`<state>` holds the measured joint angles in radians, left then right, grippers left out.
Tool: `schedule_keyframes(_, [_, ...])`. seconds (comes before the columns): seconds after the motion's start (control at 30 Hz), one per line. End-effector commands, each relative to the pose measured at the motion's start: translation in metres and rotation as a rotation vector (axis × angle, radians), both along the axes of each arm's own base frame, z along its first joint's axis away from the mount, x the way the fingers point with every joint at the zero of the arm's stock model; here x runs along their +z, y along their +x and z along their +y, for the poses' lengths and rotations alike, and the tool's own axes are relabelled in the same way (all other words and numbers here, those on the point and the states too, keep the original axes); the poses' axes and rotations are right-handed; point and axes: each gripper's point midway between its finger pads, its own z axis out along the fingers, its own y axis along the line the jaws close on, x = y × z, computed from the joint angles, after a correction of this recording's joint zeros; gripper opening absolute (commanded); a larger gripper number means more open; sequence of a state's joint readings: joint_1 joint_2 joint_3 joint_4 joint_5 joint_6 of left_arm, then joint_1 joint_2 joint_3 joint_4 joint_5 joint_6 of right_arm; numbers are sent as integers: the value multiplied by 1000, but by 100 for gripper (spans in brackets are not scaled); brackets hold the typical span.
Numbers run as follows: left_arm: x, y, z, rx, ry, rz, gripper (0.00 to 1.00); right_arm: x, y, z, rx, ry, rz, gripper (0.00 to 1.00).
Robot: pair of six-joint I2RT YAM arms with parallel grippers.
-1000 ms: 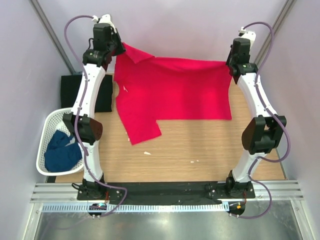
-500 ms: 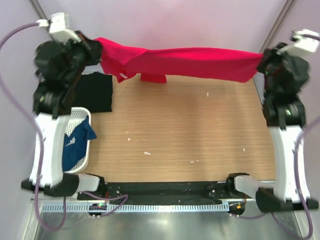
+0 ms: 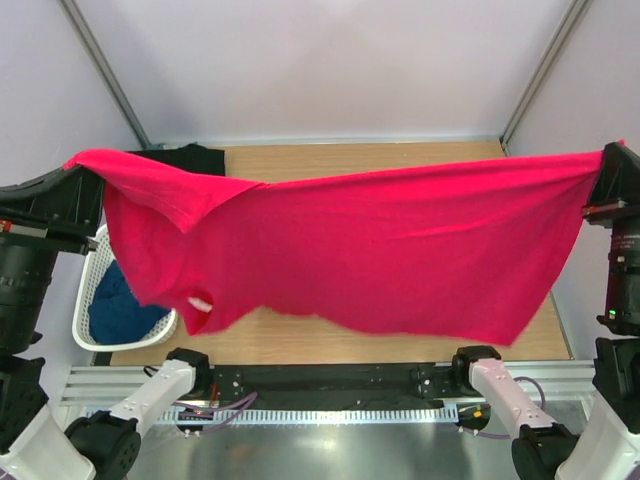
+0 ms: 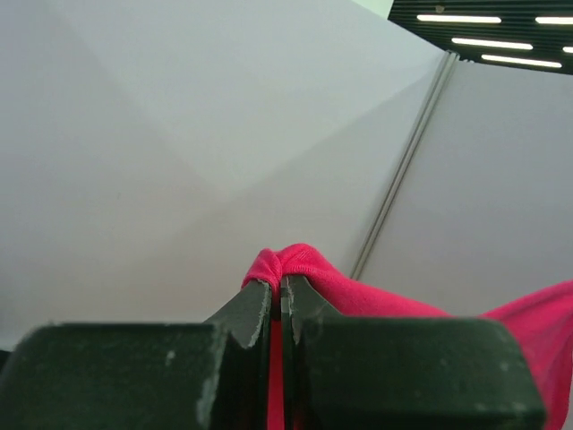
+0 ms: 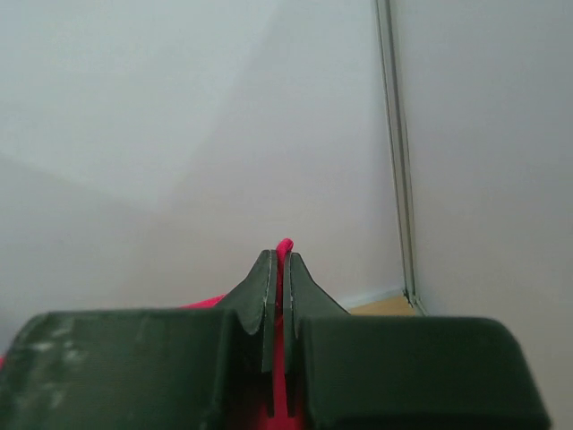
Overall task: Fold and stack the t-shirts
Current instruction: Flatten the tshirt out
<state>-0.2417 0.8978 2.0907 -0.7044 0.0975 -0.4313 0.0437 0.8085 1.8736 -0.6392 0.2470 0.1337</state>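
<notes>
- Red shirt [image 3: 380,250] is hanging in the air, stretched wide between the two grippers. Its left end is passing over the basket [image 3: 82,300], and its right end is reaching well away from the basket, across the wooden table [image 3: 400,160].
- Left gripper [image 4: 279,291] is pinching a bunched corner of the red shirt, with its jaws pressed together on the cloth, high above the basket.
- Right gripper [image 5: 279,269] is clamping the opposite corner the same way, with a thin red edge poking up between its jaws, on the side far from the basket.
- The shirt's lower edge is sagging unevenly and is dipping lowest at the end away from the basket.
- One sleeve is drooping just to the right of the basket, and a small white label [image 3: 200,300] is showing on the cloth there.
- Blue shirt [image 3: 120,310] is lying crumpled inside the basket, partly covered from view by the red shirt hanging above it.
- Black shirt [image 3: 195,155] is lying on the table just beyond the basket. Only a small strip of it is peeking out over the red shirt's top edge.
</notes>
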Motion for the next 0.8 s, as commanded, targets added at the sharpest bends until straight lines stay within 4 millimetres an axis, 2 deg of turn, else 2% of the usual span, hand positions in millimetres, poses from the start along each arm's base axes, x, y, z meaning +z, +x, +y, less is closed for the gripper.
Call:
schedule_keyframes(0.0, [-29, 36, -2, 35, 22, 135, 0, -37, 48, -2, -26, -16, 178, 1])
schedule_keyframes(0.13, [-50, 82, -8, 64, 32, 204, 0, -64, 74, -17, -118, -10, 250, 1])
schedule_keyframes(0.17, [-65, 101, -9, 81, 39, 247, 0, -72, 81, -21, -141, -5, 272, 1])
schedule_keyframes(0.23, [-74, 127, -8, 125, 37, 273, 0, -95, 107, -22, -152, -13, 321, 1])
schedule_keyframes(0.27, [-96, 153, -13, 133, 59, 337, 0, -102, 117, -21, -153, -17, 333, 1])
schedule_keyframes(0.33, [-109, 180, -17, 146, 68, 357, 0, -128, 147, -21, -155, -23, 374, 1])
schedule_keyframes(0.4, [-146, 217, -22, 170, 89, 438, 0, -154, 170, -21, -162, -23, 407, 1])
schedule_keyframes(0.43, [-150, 230, -24, 174, 84, 432, 0, -166, 179, -21, -164, -26, 426, 1])
schedule_keyframes(0.47, [-169, 250, -28, 176, 99, 473, 0, -190, 196, -21, -171, -25, 456, 1])
schedule_keyframes(0.5, [-192, 265, -33, 172, 112, 521, 0, -205, 205, -22, -180, -24, 474, 1])
schedule_keyframes(0.53, [-200, 275, -38, 160, 110, 523, 0, -219, 212, -26, -204, -20, 491, 1])
schedule_keyframes(0.57, [-214, 286, -42, 154, 116, 546, 0, -241, 225, -26, -211, -20, 527, 1])
schedule_keyframes(0.6, [-232, 308, -49, 147, 117, 561, 0, -262, 237, -27, -217, -20, 536, 1])
schedule_keyframes(0.63, [-256, 320, -51, 147, 127, 601, 0, -277, 246, -28, -222, -23, 558, 1])
schedule_keyframes(0.67, [-270, 331, -53, 152, 133, 622, 0, -307, 268, -27, -223, -25, 602, 1])
schedule_keyframes(0.7, [-284, 343, -53, 172, 136, 643, 0, -319, 279, -27, -224, -27, 619, 1])
schedule_keyframes(0.73, [-311, 366, -56, 184, 152, 689, 0, -334, 292, -26, -219, -29, 647, 1])
schedule_keyframes(0.77, [-322, 377, -57, 197, 159, 705, 0, -335, 306, -25, -217, -25, 641, 1])
